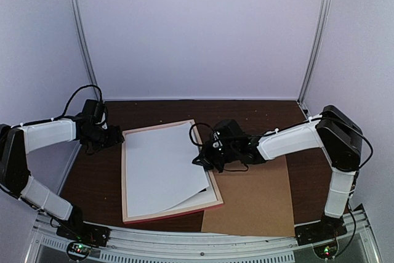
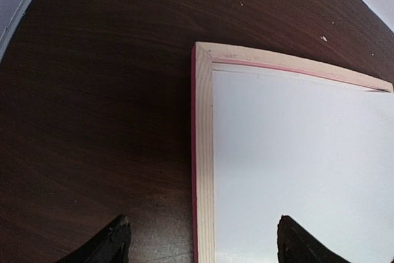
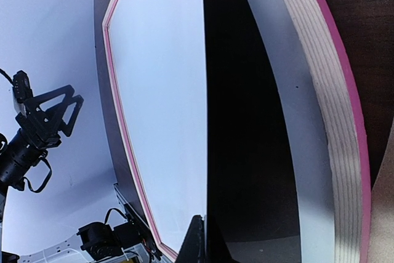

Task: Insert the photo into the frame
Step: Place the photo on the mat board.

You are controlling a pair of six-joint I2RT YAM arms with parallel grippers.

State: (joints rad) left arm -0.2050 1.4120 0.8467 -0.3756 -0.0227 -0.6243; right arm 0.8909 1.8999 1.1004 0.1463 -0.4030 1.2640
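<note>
Right jaws pinch the photo [image 1: 160, 158] by its right edge, skewed over the frame [image 2: 203, 152]; left jaws gape empty at the frame's far-left corner.

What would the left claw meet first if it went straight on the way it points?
Most likely the frame: its pale left rail lies just ahead between the open fingers. How near is hard to judge.

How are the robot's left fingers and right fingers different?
The left fingers are spread wide and hold nothing; the right fingers are pinched shut on the edge of the photo. The left fingers sit by the far left corner of the frame; the right fingers are at its right side. Both pairs are black.
</note>
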